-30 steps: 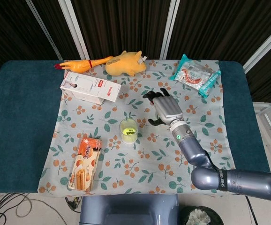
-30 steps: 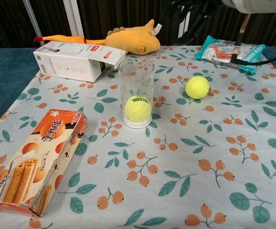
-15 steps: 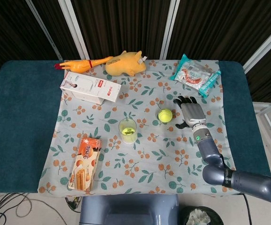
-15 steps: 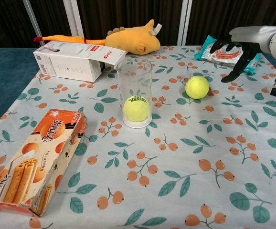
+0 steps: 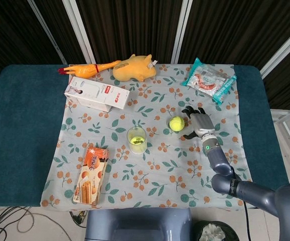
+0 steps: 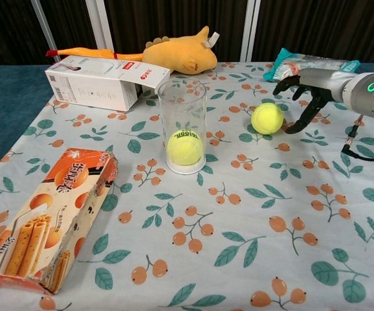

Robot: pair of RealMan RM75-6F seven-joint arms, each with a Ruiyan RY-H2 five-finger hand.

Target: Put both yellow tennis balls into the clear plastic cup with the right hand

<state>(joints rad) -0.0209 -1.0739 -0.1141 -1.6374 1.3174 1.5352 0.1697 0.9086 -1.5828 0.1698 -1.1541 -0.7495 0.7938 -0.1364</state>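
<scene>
My right hand (image 5: 199, 124) is spread, empty; the tennis ball (image 5: 176, 123) just beside my fingertips looks light, fuzzy, roll-prone, so I'd wrap its sides

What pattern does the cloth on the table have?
The cloth is pale with orange berries and teal-green leaves; the chest view shows it best.

Teal-covered table against dark slatted panels.

A floral cloth (image 5: 150, 165) lies over the table (image 5: 19, 135); white posts (image 5: 80, 30) divide the dark wall at 12 o'clock; cables trail at 7 o'clock.
</scene>
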